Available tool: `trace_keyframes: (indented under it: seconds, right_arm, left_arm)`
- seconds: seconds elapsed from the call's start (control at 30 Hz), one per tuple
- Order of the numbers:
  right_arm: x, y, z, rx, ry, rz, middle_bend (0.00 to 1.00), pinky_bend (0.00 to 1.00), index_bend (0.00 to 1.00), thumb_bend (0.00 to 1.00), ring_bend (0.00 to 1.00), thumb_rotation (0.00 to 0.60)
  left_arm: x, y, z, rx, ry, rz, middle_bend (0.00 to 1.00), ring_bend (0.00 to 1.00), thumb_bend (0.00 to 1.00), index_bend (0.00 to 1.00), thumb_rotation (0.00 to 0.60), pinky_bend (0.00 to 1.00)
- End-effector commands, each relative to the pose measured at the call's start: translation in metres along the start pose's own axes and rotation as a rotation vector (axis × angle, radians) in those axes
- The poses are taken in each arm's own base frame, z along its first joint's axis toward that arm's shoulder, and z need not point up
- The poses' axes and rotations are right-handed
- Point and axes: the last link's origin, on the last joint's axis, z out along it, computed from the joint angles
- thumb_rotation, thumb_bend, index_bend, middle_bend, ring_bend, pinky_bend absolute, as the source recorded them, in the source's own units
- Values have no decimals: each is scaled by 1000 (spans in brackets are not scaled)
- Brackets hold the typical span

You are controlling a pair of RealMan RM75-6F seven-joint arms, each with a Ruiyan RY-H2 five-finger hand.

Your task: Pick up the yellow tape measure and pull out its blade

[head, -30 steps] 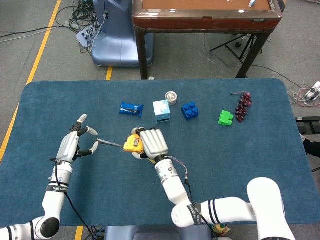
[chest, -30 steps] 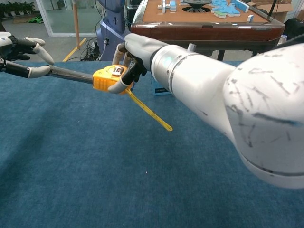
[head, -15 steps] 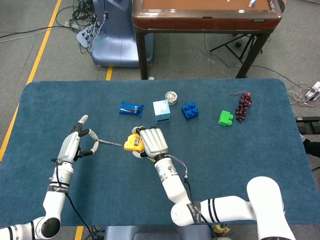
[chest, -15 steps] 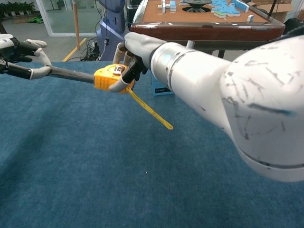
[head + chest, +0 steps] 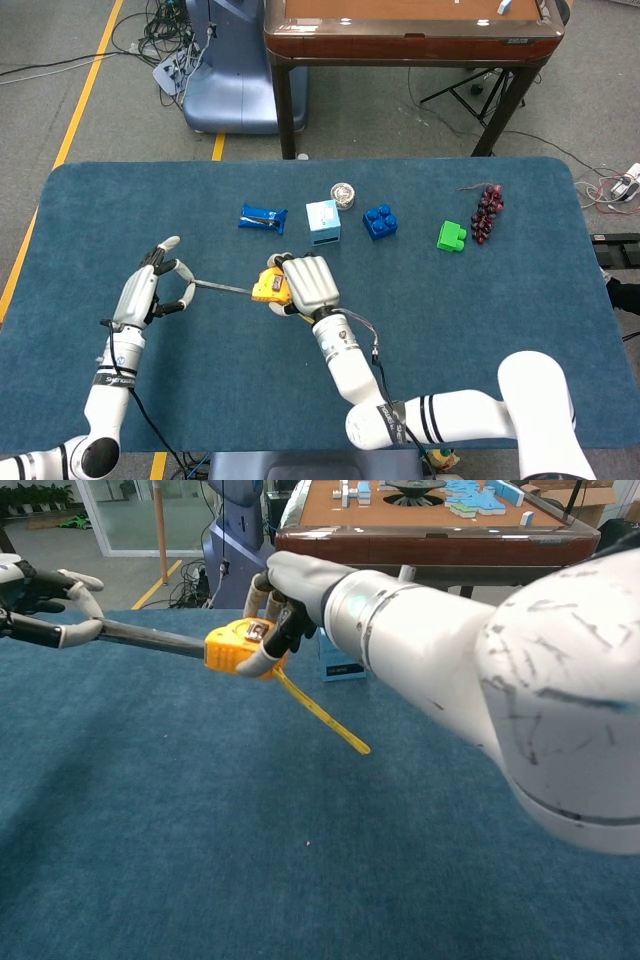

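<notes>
Covering the table (image 5: 480, 330), blue carpet; grey floor (image 5: 90, 80).

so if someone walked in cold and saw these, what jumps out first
The yellow tape measure held up off the blue table by the right hand, near the table's middle. Its dark blade runs out sideways to the left hand, which pinches the tip. Behind them, a row of small things lies along the far side, among them a green block and dark grapes.
</notes>
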Motion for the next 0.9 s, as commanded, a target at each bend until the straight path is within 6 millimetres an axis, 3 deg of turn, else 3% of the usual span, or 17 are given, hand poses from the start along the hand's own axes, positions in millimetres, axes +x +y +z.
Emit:
trace_keyframes:
  seconds: [0.03, 0.4, 0.9]
  right_arm:
    - [1, 4, -2, 3, -1, -12, 535, 293, 490, 518, 471, 600]
    - [2, 52, -25, -14, -13, -5, 544, 293, 501, 519, 478, 600]
    - [6, 140, -79, -93, -40, 19, 555, 293, 513, 519, 488, 600]
  left_arm:
    - [3, -3, -2, 2, 6, -3, 97, 0, 399, 653, 600, 0]
    - [16, -14, -12, -16, 36, 5, 97, 0, 399, 646, 600, 0]
    - [24, -27, -31, -48, 53, 7, 97, 0, 399, 640, 600, 0]
